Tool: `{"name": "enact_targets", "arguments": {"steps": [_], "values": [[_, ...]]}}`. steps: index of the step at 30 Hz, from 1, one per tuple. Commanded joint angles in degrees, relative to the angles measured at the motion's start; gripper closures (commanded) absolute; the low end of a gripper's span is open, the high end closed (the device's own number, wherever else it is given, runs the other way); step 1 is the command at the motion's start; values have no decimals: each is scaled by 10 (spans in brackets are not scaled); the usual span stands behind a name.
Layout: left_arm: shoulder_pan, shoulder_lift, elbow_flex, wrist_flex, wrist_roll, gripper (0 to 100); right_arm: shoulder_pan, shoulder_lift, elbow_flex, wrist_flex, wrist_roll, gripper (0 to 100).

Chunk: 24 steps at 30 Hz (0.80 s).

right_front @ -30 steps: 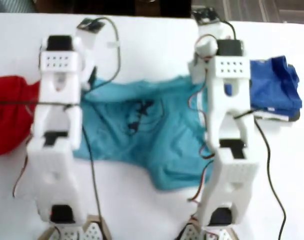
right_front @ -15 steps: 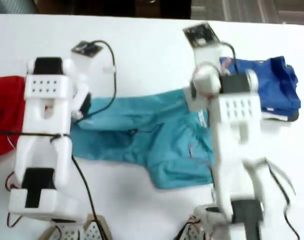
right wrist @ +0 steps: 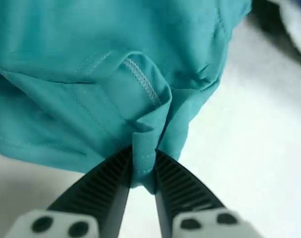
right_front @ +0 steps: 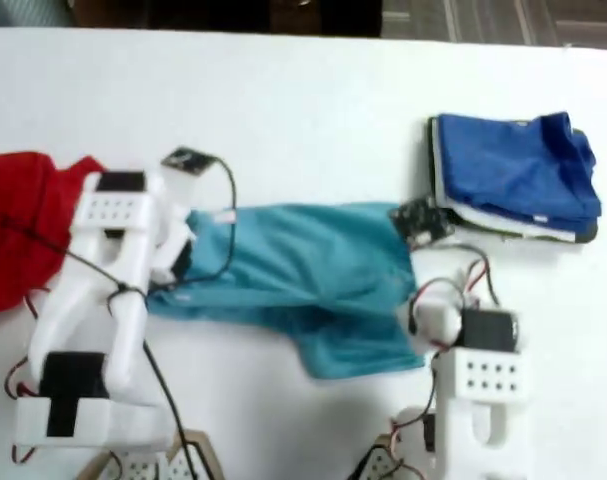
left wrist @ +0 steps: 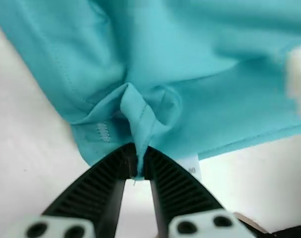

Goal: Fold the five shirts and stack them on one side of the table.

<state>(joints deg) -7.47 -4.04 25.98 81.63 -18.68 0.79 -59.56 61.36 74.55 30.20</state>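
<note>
teal shirt | bunched into a long band mid-table, between the two arms | left gripper clamped on a pinched fold at its left end | right gripper clamped on a hem fold at its right end | folded stack, blue on top, far right | red shirt heaped at left edge

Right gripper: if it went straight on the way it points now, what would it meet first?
The teal shirt: the right gripper is shut on a fold of it, and more of that cloth is bunched directly ahead. What lies beneath is hidden.
</note>
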Motion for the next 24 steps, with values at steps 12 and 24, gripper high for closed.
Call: {"name": "enact_targets", "arguments": {"steps": [12,24], "values": [[3,-28,-23,69,-6,973,5,-52,19,40,100,979],[1,-24,17,47,-28,969,6,-10,43,45,149,972]]}}
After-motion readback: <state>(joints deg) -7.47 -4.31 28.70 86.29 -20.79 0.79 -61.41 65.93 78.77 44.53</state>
